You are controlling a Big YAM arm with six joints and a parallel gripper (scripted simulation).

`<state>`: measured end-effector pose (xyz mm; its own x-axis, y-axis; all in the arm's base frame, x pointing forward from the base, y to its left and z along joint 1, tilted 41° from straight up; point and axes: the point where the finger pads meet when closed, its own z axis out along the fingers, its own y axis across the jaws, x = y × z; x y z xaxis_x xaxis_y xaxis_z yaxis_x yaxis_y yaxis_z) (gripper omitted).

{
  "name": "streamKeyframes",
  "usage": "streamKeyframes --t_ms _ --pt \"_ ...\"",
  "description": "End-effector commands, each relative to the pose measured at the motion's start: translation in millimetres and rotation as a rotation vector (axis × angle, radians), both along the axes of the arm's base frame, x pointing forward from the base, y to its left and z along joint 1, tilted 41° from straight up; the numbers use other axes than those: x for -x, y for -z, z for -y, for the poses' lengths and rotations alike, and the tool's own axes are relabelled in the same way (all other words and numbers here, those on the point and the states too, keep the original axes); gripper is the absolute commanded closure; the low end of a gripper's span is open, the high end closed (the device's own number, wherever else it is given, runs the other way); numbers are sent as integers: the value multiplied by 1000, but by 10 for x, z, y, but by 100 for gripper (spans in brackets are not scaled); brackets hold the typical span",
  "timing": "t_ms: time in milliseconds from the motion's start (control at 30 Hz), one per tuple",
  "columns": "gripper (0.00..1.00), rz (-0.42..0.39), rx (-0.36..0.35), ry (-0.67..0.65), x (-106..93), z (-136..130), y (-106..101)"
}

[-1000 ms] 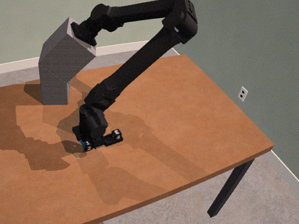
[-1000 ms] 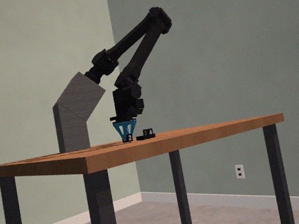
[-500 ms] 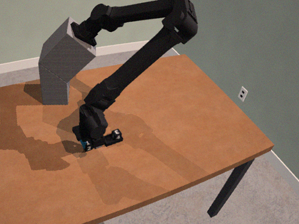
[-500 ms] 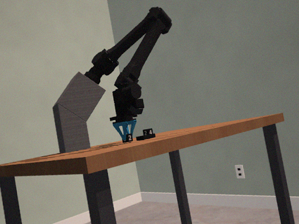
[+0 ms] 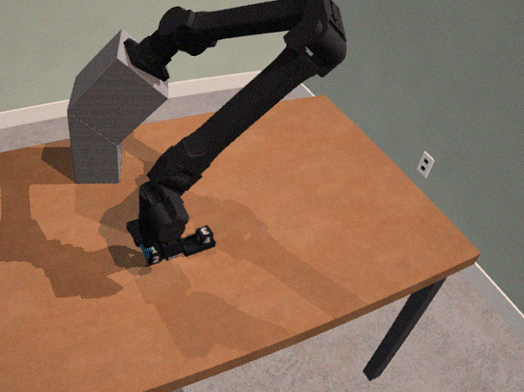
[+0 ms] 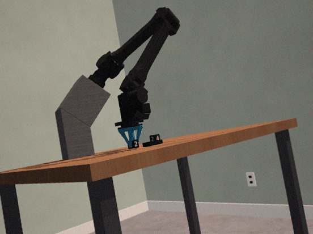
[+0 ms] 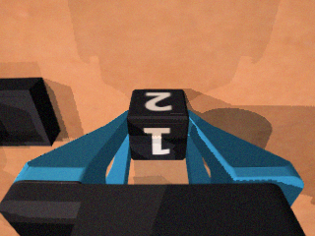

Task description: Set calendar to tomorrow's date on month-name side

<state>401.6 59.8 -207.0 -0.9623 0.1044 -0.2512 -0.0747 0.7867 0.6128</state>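
a: what is held in the tray?
b: one number cube, faces 2 and 4 shown.
a: and the other?
b: the cube is clamped by the gripper over the table, beside the tray.

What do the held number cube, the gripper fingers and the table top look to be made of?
Cube: matte black, probably painted wood or plastic, with white printed digits. Gripper fingers: bright blue, smooth, likely plastic, given the uniform colour. Table top: reddish-brown, faintly mottled, probably wood or veneer with a dull finish.
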Motion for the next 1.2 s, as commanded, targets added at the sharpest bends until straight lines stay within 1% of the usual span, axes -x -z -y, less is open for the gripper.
streamKeyframes --t_ms 0,1167 --pt "73 23 5 1 -47 -12 -65" --pt "73 27 6 -4 -60 -31 -78"
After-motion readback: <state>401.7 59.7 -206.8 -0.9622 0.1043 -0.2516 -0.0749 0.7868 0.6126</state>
